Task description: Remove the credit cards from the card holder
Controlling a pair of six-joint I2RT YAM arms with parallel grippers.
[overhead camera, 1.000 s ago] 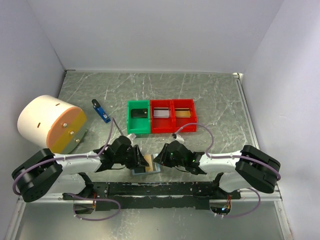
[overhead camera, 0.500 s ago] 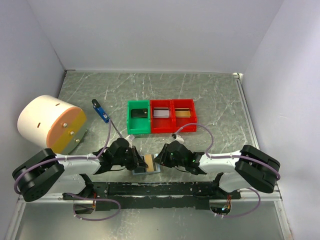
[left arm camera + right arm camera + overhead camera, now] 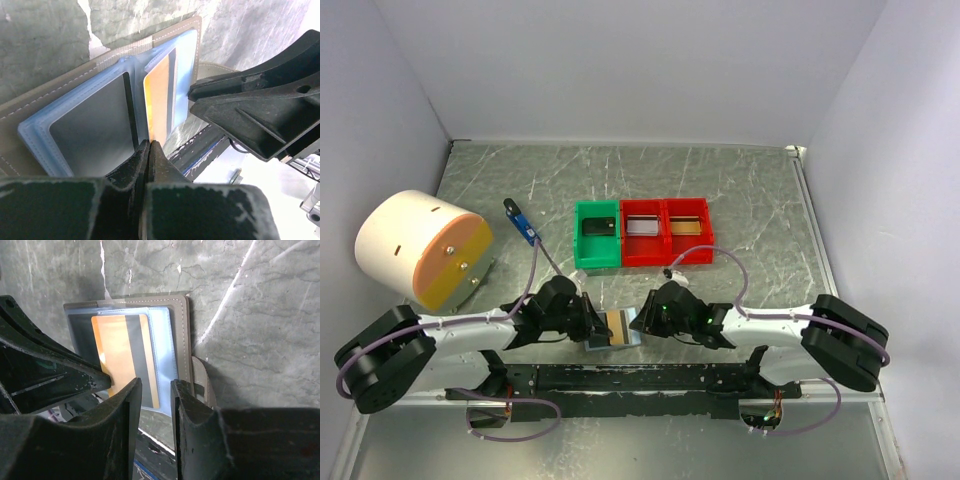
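Open card holder (image 3: 616,328) lying flat at the near edge of the surface (image 3: 740,190), between the two arms. The left fingers (image 3: 149,150) are pressed fully together at the near end of the orange card (image 3: 159,100), which lies in the blue-grey sleeve nearer the right arm; the pinch appears to take the card's edge alone, and how far the card has cleared the sleeve cannot be told. The right fingers (image 3: 135,395) stand a narrow gap apart with nothing between them, tips at the holder's outer panel, seemingly pinning it, though contact cannot be confirmed. Step in hand: withdrawal of the card. For a clean pull, draw leftward across the card's long axis, in line with the sleeve and low to the surface, so that the card neither binds nor bends. The holder should be pinned throughout; if it drags along, the thin pinch may slip.
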